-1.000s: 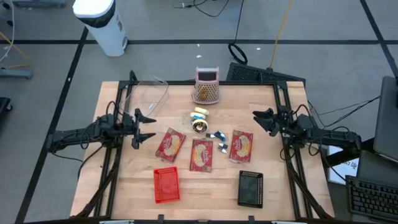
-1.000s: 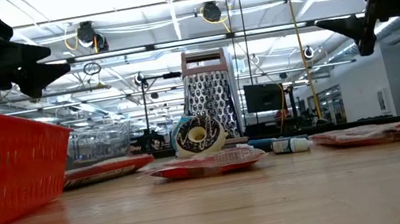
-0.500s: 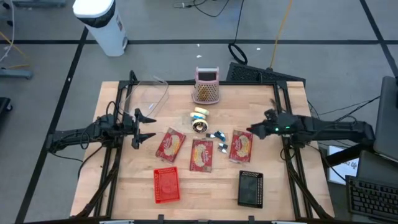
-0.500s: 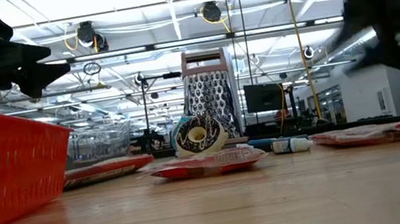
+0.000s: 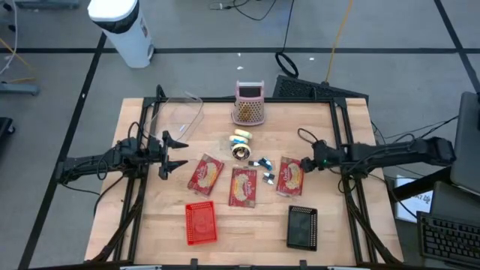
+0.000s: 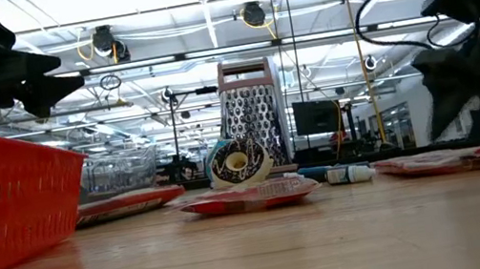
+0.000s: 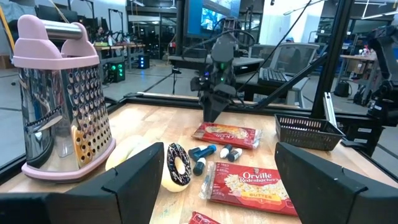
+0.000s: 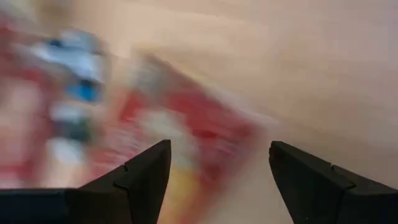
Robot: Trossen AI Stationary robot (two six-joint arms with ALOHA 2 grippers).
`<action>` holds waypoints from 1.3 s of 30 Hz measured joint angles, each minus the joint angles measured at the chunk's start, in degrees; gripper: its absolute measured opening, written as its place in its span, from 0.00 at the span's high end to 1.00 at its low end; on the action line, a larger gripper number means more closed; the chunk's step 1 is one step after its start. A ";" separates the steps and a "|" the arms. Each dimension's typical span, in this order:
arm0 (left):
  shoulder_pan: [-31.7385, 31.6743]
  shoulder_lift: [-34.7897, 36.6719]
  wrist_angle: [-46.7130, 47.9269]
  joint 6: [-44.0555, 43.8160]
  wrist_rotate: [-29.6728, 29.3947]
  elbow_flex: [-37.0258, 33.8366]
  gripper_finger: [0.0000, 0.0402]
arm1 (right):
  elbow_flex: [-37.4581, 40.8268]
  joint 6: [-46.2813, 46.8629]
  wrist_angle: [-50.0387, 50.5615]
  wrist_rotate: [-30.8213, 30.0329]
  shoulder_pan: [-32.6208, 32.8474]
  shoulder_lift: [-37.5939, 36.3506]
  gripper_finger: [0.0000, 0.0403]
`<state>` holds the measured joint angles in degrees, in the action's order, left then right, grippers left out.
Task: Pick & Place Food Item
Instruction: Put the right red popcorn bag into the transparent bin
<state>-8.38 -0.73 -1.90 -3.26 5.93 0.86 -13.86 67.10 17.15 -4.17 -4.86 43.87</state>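
Note:
Three red popcorn packets lie flat on the wooden table: left, middle and right. A glazed donut stands on edge behind them, also in the left wrist view. My right gripper hangs open, tipped downward, just above the right packet's edge nearest the table's right side; it touches nothing. My left gripper waits open and level at the table's left, pointing across the table.
A pink-handled metal grater stands at the far edge, a clear container at the far left. A red basket and a black basket sit near the front edge. Small blue-and-white items lie between the donut and the right packet.
My right gripper has come down and slightly toward the front edge, tipping from level to pointing downward and rolling about its axis, ending over the right popcorn packet. It has stayed open. Nothing on the table has moved.

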 joint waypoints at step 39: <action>0.00 0.00 -0.04 -0.01 0.01 0.00 0.23 | 7.07 -20.21 -43.29 -1.79 -0.36 4.47 0.99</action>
<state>-8.38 -0.73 -1.93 -3.27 5.93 0.86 -6.79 46.89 -26.14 -5.96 -5.22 48.34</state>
